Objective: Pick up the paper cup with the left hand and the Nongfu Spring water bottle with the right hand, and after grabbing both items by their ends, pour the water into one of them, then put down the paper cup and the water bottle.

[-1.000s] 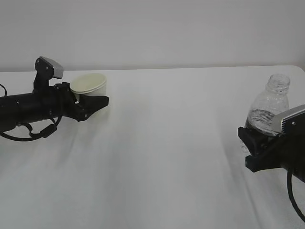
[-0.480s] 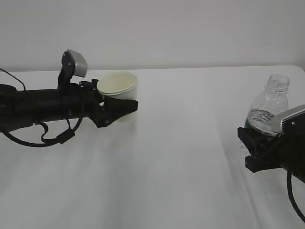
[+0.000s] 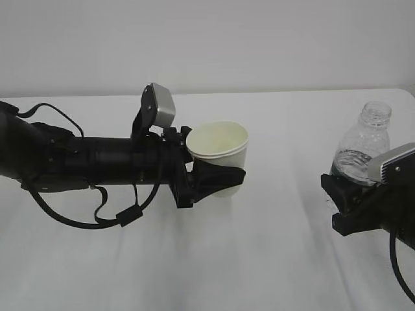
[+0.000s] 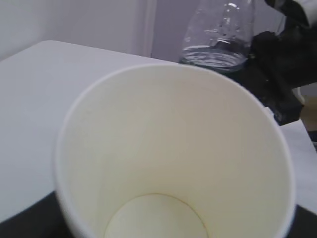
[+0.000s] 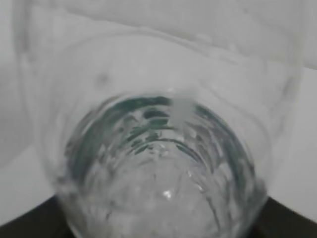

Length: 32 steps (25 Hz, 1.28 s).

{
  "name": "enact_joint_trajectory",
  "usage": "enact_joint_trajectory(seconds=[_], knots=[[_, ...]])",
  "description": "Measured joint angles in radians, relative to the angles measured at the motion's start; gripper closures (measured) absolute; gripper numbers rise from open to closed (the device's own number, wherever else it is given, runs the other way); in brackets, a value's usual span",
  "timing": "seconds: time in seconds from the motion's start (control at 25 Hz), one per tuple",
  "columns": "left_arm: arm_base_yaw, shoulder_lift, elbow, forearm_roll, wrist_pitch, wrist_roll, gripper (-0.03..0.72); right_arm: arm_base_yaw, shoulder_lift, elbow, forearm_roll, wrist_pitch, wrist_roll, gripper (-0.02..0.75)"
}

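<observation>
My left gripper (image 3: 227,176) is shut on the lower part of the cream-white paper cup (image 3: 219,150), holding it upright near the middle of the table. Seen from the left wrist, the paper cup (image 4: 173,148) fills the frame and its inside is dry and empty. At the right edge my right gripper (image 3: 342,194) is shut on the lower part of the Nongfu Spring water bottle (image 3: 363,142), which stands upright and capless. A little water (image 3: 353,159) lies in it. From the right wrist, the jaws show on either side of the bottle (image 5: 163,163). Cup and bottle are well apart.
A white cloth covers the table (image 3: 259,259), which runs to a plain pale wall behind. The left arm's cables (image 3: 97,217) loop down under the arm. The right arm (image 4: 282,64) shows dark behind the bottle (image 4: 215,39) in the left wrist view.
The left arm has carried the paper cup from the far left toward the middle of the table, nearer the bottle. The right arm and bottle have stayed put.
</observation>
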Motion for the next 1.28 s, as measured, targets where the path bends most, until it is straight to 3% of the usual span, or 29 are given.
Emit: enact_joint_trajectory(seconds=[0.16,0.6,1.28], knots=[[-0.034,0.000,0.000,0.000,-0.001,0.000,0.190,0.000,0.000,-0.015,-0.011,0.002,0.000,0.318],[-0.037,0.000,0.000,0.013,0.008,0.000,0.190,0.000,0.000,-0.112,-0.028,0.096,0.000,0.318],[-0.037,0.000,0.000,0.042,0.074,-0.001,0.190,0.000,0.000,-0.287,-0.199,0.284,-0.008,0.318]])
